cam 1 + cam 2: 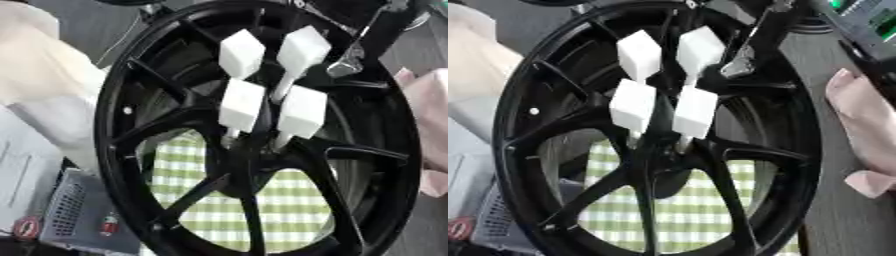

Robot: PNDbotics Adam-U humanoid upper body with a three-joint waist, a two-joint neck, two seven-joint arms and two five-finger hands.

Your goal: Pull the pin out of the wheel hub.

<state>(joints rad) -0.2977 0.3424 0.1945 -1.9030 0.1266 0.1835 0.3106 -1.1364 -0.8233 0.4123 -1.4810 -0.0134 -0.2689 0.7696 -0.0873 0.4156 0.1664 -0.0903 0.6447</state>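
Note:
A black spoked wheel hub (122, 130) fills the view, tilted toward me. Several white pins with square block heads stick out of its centre: two upper ones (241, 52) (303, 49) and two lower ones (241, 106) (302, 112). Their thin white shafts run down into the hub middle (249, 150). From the upper right corner a dark arm part with a silver tip, which I take for my right hand (346, 64), reaches in beside the upper right pin. It holds no pin that I can see. My left hand does not show.
A green and white checked cloth (289, 205) lies under the wheel, seen between the spokes. A grey vented box (74, 215) with red stickers sits at the lower left, pale fabric (39, 65) at the left. Something pink (868, 125) lies along the right edge.

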